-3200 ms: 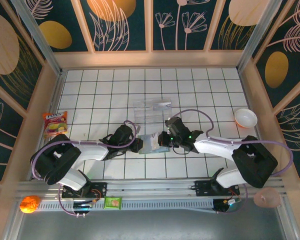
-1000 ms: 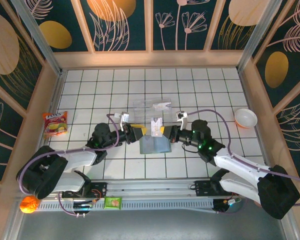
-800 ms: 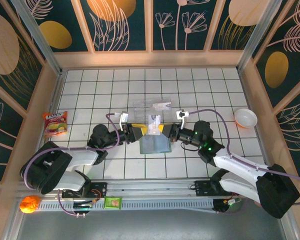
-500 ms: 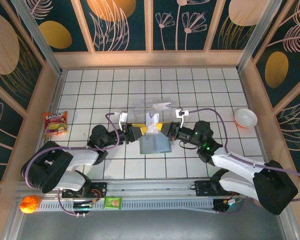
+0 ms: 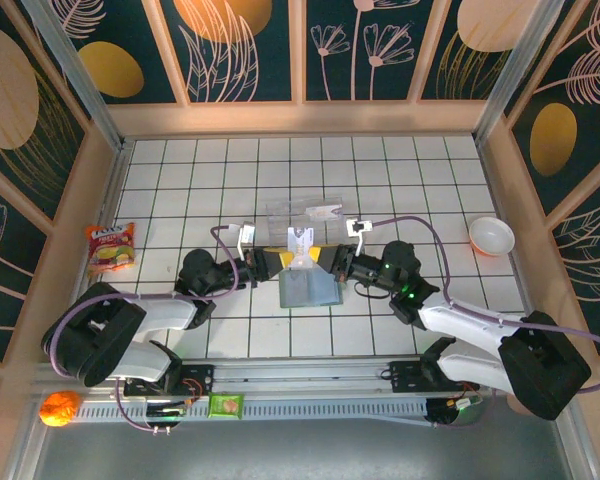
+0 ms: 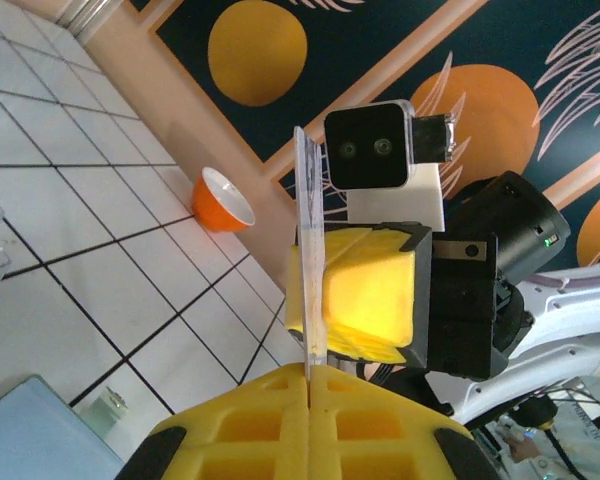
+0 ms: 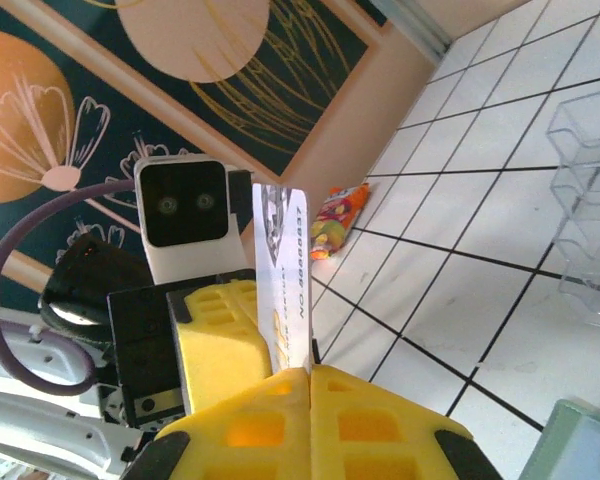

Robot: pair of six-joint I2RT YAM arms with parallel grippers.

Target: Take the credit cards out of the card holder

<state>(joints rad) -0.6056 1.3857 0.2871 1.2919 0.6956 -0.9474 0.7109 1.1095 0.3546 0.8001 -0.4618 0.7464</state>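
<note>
Left hand (image 5: 280, 262) and right hand (image 5: 325, 262) are both clenched on 1 credit card (image 5: 301, 243), held upright well above the card holder (image 5: 310, 292) on the counter (image 5: 180, 180). Card extracted, not yet set down. Holder's remaining contents indeterminate.

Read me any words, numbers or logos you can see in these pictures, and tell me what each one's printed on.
On the credit card: a printed line that looks like "NO" followed by a run of digits, mostly 8s; the exact digits are too blurred to be sure.
On the snack packet: red brand lettering, too small to read.
On the green packet: print too small to read.
Nothing else is legible.
</note>
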